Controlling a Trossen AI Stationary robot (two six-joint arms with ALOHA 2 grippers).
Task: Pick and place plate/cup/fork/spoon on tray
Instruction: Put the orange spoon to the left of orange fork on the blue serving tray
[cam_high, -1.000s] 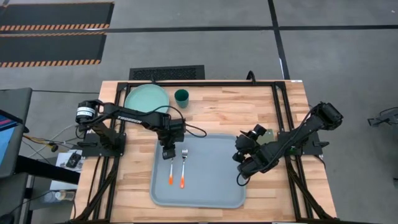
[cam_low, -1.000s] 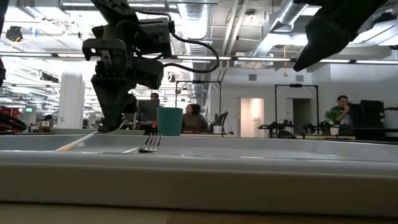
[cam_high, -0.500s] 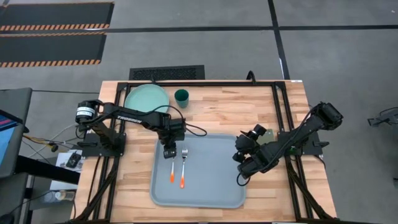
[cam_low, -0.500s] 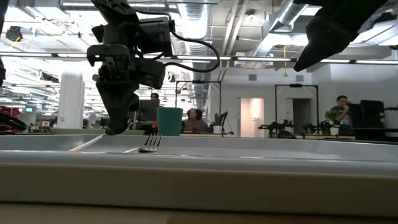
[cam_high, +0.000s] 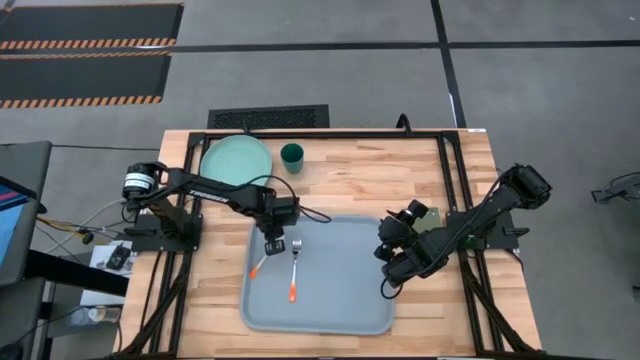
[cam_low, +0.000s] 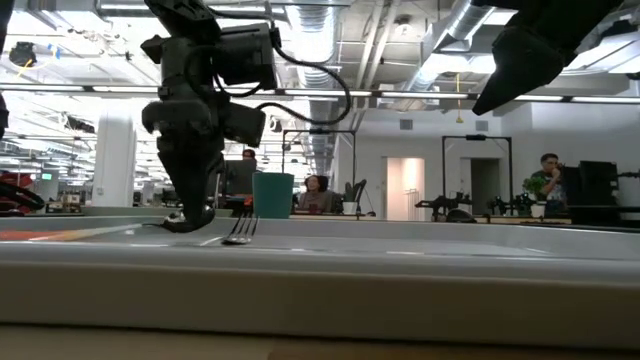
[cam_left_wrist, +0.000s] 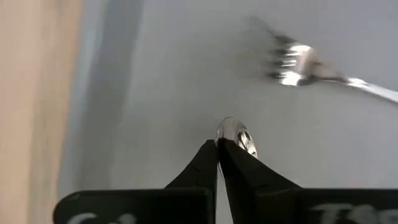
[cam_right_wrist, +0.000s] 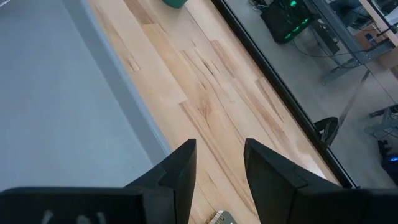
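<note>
— Spoon (cam_high: 258, 264) work, is it? Where do things stand?

— Yes. My left gripper (cam_high: 272, 246) is down inside the tray (cam_high: 340, 310), fingers pinched together against the spoon's silver bowl — whether I truly hold it or only press on it, I cannot tell. The fork (cam_high: 295, 268) lies just beside it, toward three o'clock. My right gripper (cam_high: 390, 262) waits at the tray's three o'clock edge, fingers apart, holding nothing.

— And the rest?

— The plate (cam_high: 236, 160) and the cup (cam_high: 292, 155) sit on the bare wood out at twelve o'clock, well apart from the tray. So cutlery is in, crockery is not.

— What comes next, as you judge it?

— Let go, lift straight up without dragging the spoon, then reach out for the cup or plate.

— Anything changed from a second ago?

— The spoon lay parallel to the fork, handle toward six. Now its orange handle has swung out toward seven or eight, near the tray's rim — and my left wrist has dropped lower.
</note>
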